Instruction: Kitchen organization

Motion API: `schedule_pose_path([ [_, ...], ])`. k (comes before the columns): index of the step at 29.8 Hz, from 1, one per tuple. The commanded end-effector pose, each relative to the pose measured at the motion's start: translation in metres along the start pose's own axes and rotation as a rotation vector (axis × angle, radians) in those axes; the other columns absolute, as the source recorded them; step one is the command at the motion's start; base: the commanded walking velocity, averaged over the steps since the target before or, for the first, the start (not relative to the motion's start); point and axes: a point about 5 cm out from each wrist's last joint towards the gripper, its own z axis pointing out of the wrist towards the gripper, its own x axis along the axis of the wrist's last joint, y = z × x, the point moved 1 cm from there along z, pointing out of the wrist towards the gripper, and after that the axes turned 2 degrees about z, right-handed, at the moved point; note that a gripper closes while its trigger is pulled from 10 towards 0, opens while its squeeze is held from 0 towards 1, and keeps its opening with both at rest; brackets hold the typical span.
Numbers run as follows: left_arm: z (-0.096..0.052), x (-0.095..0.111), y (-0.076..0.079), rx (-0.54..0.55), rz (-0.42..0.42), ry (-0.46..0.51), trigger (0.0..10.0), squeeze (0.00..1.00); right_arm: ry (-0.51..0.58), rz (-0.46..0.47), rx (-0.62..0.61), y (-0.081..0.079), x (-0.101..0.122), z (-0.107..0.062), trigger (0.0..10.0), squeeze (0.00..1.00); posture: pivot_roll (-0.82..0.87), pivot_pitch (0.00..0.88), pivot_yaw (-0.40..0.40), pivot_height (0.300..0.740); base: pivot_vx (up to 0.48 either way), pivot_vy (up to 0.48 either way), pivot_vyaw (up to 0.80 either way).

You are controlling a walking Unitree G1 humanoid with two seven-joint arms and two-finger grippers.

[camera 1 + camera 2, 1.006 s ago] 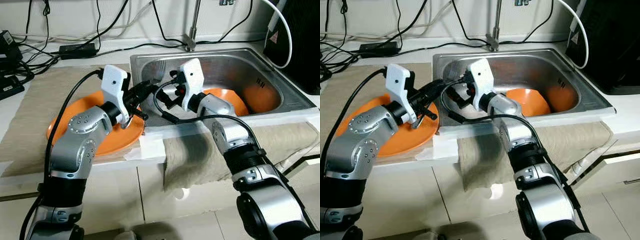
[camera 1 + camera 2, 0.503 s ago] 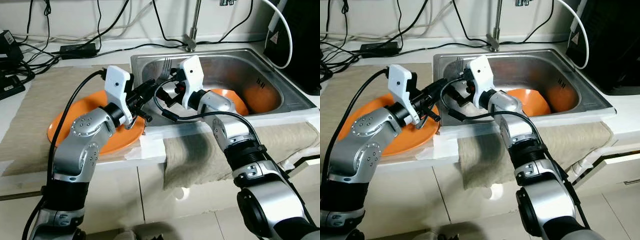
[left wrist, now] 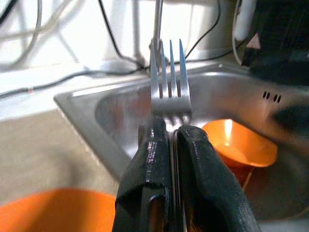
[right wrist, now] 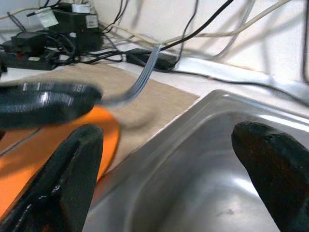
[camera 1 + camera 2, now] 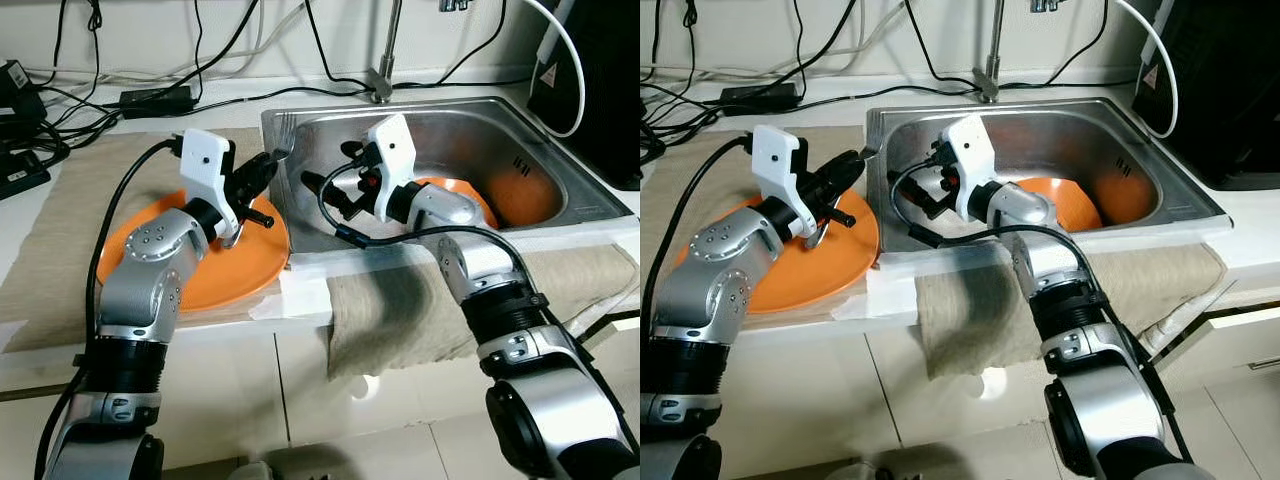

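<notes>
**Left hand holds a fork over an orange plate beside a steel sink**

The left hand (image 5: 262, 170) is clamped tight on a metal fork (image 5: 284, 130), whose tines point toward twelve o'clock above the sink's left rim. Below it, at about eight o'clock, a large orange plate (image 5: 235, 270) lies on a beige mat (image 5: 60, 230) on the tabletop (image 5: 300, 350). At three o'clock from the left hand, the right hand (image 5: 325, 190) hovers above the sink (image 5: 560, 190) with its fingers (image 4: 72, 169) spread wide apart and holding nothing. An orange bowl (image 5: 460, 200) rests in the sink basin behind the right arm. Black cables (image 5: 150, 98) trail along the back of the tabletop.
</notes>
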Motion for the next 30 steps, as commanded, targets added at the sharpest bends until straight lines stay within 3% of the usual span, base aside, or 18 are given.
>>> schedule_pose_path([
  [1, 0.001, 0.005, -0.002, -0.010, 0.019, 0.018, 0.0, 0.00, 0.018, -0.029, 0.011, 0.003, 0.011, -0.002, 10.0, 0.00, 0.01, 0.000, 0.003, 0.740, 0.000, 0.000, 0.00],
  [6, -0.001, -0.003, 0.008, -0.122, 0.033, -0.020, 0.0, 0.00, 0.003, -0.038, 0.001, 0.008, 0.011, -0.004, 10.0, 0.00, 0.02, 0.000, 0.002, 0.740, 0.000, 0.000, 0.00],
  [11, -0.001, -0.008, 0.012, -0.159, 0.037, -0.033, 0.0, 0.00, 0.019, -0.029, -0.004, 0.012, 0.022, -0.002, 10.0, 0.00, 0.01, 0.000, 0.002, 0.740, 0.000, 0.000, 0.00],
  [21, 0.005, 0.004, 0.025, -0.223, -0.003, 0.037, 0.0, 0.00, -0.015, 0.031, 0.015, 0.005, 0.016, 0.004, 10.0, 0.00, 0.01, 0.000, -0.002, 0.740, 0.000, 0.000, 0.00],
  [30, 0.009, 0.020, 0.024, -0.218, -0.049, 0.107, 0.0, 0.00, -0.048, 0.054, 0.014, 0.003, 0.008, 0.007, 10.0, 0.00, 0.02, 0.000, -0.005, 0.740, 0.000, 0.000, 0.00],
])
